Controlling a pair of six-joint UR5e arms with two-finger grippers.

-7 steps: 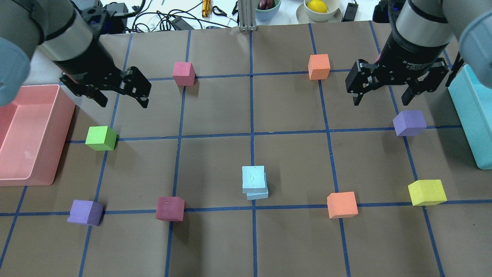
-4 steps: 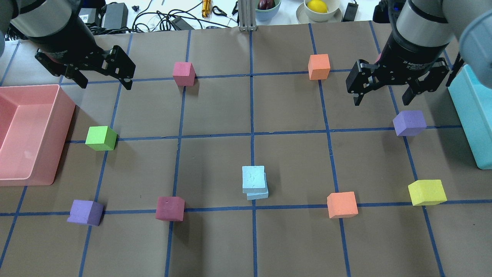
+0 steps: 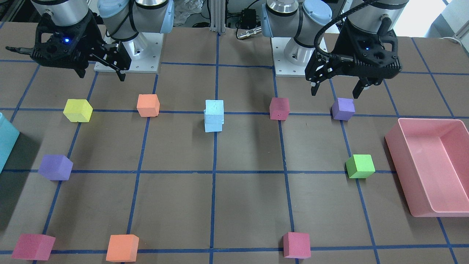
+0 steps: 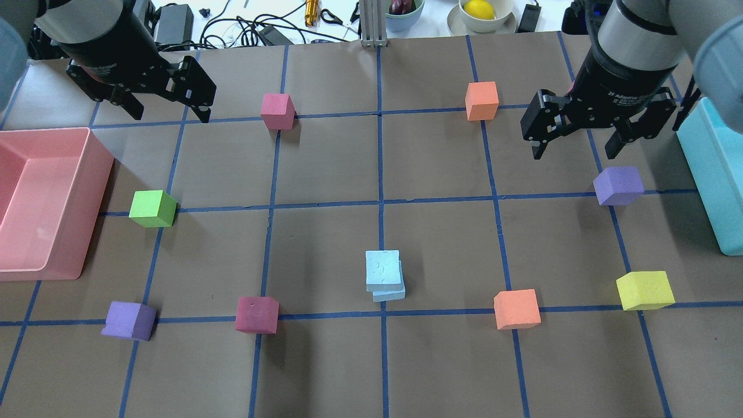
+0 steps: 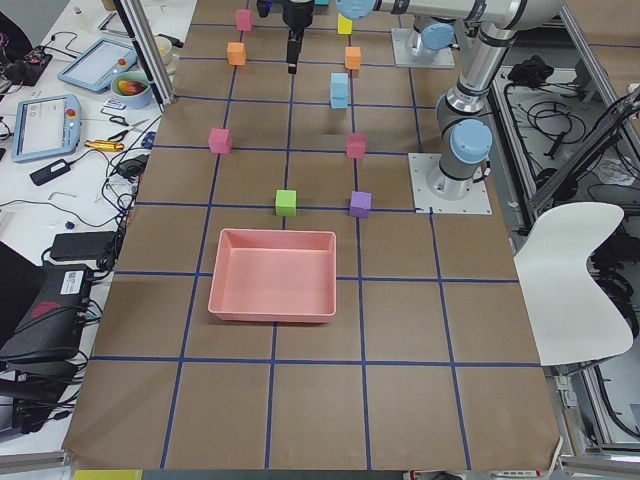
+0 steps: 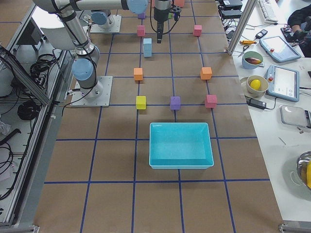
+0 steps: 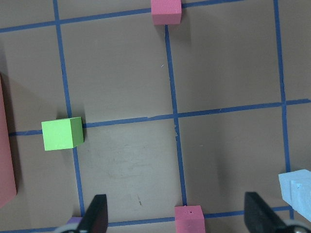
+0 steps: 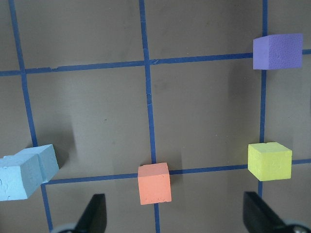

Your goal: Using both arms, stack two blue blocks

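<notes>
Already two blue blocks (image 4: 383,270) sit stacked, slightly offset.

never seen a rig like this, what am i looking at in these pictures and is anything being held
This is a robot with two silver-grey jointed arms at a brown paper-covered table marked with blue tape. Each arm ends in a black two-finger hand: left hand and right hand, both open, holding nothing. One camera looks down from behind the robot, one faces it, two watch from the table's ends, one rides each wrist. Near the middle a pale sky-blue foam cube sits offset on a second pale blue foam cube. Other coloured foam cubes lie scattered, between a pink plastic tray and a teal plastic bin.
</notes>
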